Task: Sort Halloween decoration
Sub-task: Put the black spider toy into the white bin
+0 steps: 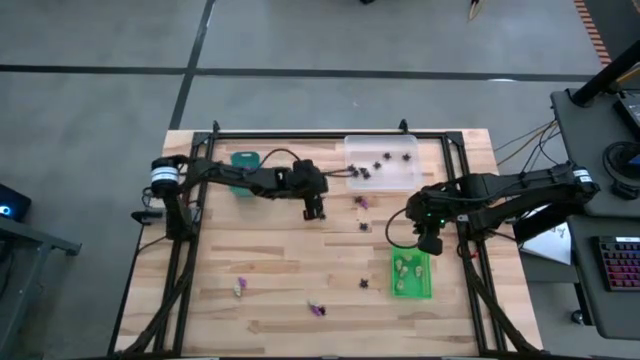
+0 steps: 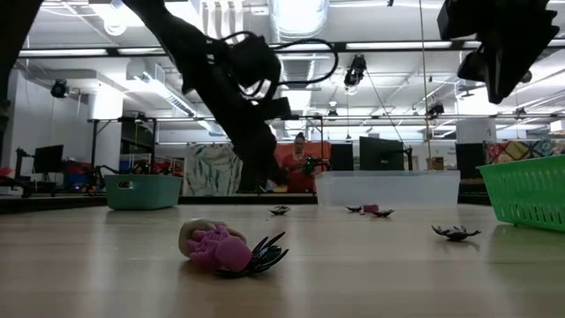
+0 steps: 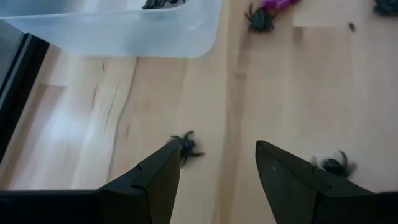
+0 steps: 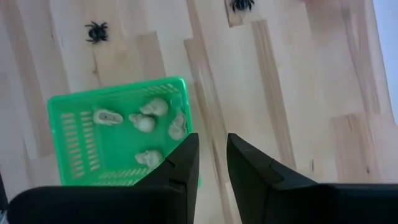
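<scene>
Purple trinket (image 2: pixel 216 247) (foreground); black spider (image 2: pixel 455 232).

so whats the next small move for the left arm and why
Probably lower the left pincer a little toward the table and line it up on the black spider next to one finger. The pincer is open and holds nothing, spiders like it already lie in the clear tray, and the right pincer waits above the green basket.

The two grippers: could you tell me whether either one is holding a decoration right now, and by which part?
Nothing is held. The left gripper is open and empty; the right gripper shows an empty gap.
</scene>
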`<state>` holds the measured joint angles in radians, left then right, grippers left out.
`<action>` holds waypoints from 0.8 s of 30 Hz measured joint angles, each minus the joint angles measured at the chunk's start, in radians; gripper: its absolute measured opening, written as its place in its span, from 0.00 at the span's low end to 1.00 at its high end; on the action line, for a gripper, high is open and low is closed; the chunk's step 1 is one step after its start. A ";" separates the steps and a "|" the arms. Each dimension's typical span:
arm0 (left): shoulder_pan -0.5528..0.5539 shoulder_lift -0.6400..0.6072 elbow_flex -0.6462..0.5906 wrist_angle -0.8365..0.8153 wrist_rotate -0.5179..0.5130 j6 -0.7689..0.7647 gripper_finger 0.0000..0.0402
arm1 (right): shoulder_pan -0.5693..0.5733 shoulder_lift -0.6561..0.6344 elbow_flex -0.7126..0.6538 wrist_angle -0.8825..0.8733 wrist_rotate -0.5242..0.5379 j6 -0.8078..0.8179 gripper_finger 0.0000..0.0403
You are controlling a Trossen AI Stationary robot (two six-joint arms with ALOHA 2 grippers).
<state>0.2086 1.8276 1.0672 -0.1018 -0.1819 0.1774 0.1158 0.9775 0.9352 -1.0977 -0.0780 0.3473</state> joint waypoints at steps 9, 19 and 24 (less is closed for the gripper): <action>0.074 0.066 -0.001 0.099 0.074 0.039 0.48 | 0.000 0.000 0.000 0.027 0.001 -0.006 0.18; 0.107 0.073 -0.082 0.300 0.144 0.049 0.48 | 0.000 0.001 -0.002 0.075 0.003 -0.024 0.18; 0.116 0.070 -0.145 0.359 0.142 0.043 0.48 | 0.000 0.001 -0.004 0.105 0.004 -0.051 0.18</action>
<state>0.3247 1.8977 0.9224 0.2574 -0.0395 0.2199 0.1158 0.9783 0.9311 -0.9922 -0.0744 0.2960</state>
